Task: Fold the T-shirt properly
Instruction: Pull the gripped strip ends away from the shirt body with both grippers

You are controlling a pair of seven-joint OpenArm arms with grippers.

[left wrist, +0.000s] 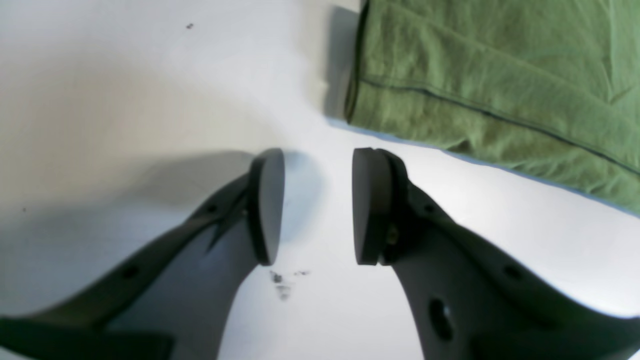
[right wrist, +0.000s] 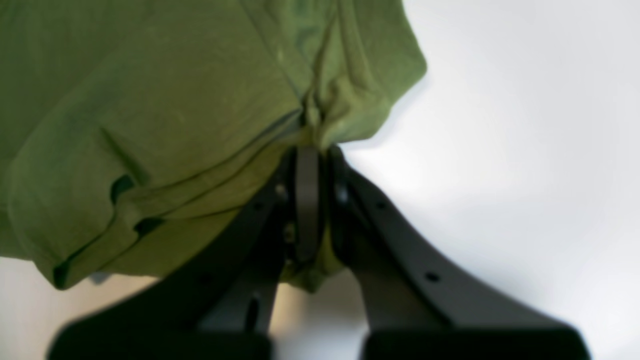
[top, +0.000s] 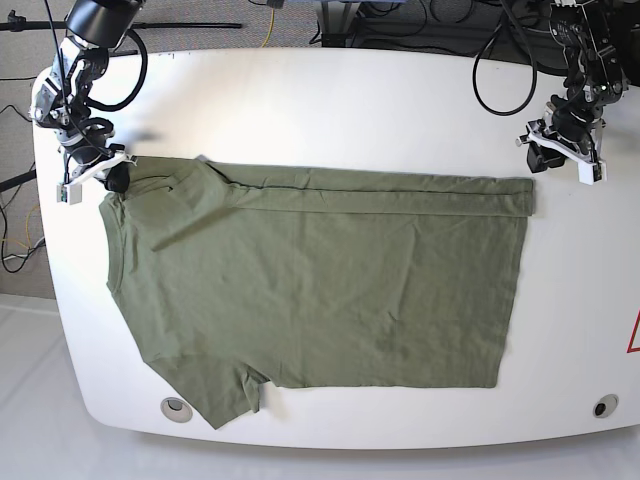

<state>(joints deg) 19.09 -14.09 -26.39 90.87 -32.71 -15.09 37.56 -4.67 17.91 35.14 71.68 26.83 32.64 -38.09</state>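
The olive-green T-shirt [top: 320, 280] lies spread on the white table [top: 330, 100], its far long edge folded over into a narrow band. My right gripper [top: 115, 178] is at the shirt's far left corner, by the sleeve. In the right wrist view it [right wrist: 312, 150] is shut on a bunched fold of the T-shirt [right wrist: 150, 125]. My left gripper [top: 548, 152] hovers just beyond the shirt's far right corner. Its jaws [left wrist: 317, 205] stand open with only bare table between them, and the T-shirt's hemmed edge [left wrist: 490, 80] lies a little ahead to the right.
Round holes sit near the table's front edge at the left [top: 176, 406] and the right [top: 600, 406]. Cables [top: 400, 20] run behind the far edge. A dark smudge [left wrist: 282, 285] marks the table under my left gripper.
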